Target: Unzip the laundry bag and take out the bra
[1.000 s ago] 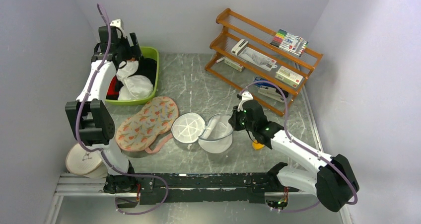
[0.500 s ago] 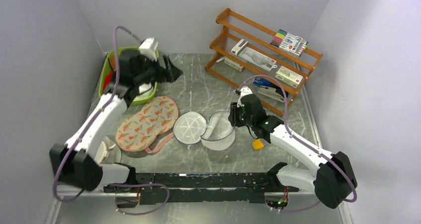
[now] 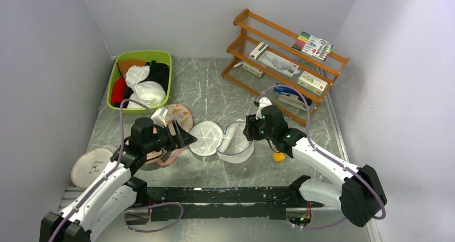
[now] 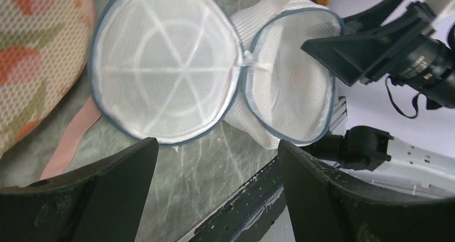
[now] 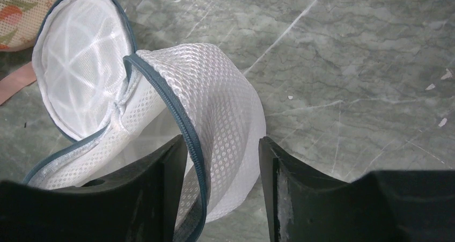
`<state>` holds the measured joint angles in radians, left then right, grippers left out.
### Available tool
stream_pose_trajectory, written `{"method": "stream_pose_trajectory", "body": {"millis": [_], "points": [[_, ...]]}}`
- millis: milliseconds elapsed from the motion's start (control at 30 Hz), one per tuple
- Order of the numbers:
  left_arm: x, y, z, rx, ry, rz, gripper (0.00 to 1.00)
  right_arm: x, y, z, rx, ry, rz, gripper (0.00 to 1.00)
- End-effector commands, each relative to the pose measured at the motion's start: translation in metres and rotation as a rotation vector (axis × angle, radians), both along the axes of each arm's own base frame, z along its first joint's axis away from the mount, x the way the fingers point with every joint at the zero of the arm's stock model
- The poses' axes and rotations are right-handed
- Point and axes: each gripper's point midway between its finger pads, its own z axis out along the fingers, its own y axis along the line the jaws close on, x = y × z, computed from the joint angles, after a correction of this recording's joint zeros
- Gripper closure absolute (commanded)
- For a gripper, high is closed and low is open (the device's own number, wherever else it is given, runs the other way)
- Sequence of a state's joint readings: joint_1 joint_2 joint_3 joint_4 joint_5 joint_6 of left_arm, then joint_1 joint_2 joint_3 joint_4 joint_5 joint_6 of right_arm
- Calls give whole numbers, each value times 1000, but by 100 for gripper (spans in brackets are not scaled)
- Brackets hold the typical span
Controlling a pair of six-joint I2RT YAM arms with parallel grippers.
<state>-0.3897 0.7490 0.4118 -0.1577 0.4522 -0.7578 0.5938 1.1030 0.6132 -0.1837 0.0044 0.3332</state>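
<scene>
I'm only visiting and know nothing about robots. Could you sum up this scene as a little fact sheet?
Laundry bag: unzipped, both halves lying open, looks empty
Bra: black fabric in the green bin
Left gripper: open, beside the bag's flat half
Right gripper: straddling the other half's mesh wall; grip unclear
Also there: floral pad, wooden shelf

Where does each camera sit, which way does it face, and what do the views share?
Top external: high behind the arms, facing down at the table; the left arm and right arm show, bases lowest.
Left wrist: on the left arm, facing over the open mesh bag toward the right tool; the open left tool frames the bottom.
Right wrist: on the right arm, facing down at the mesh bag's wall, between its own open fingers.
Shared: all three show the mesh bag and the flowered pad.
</scene>
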Motion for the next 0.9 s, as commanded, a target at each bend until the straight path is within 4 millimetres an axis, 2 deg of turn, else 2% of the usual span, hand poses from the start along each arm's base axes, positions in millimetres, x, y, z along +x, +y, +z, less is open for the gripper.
{"method": "stream_pose_trajectory", "body": {"millis": [0, 233, 367, 600, 867], "points": [[-9, 12, -29, -19, 128, 134, 7, 1, 0, 8, 25, -42, 11, 47], [-1, 20, -62, -37, 210, 263, 7, -7, -5, 8, 35, -44, 6, 45], [2, 12, -73, -74, 225, 241, 12, -7, -5, 10, 42, -52, 2, 45], [13, 7, -95, -40, 225, 222, 33, -8, -3, 6, 46, -36, 8, 46], [24, 2, -99, -65, 171, 210, 51, -8, 0, 3, 54, -28, 12, 46]]}}
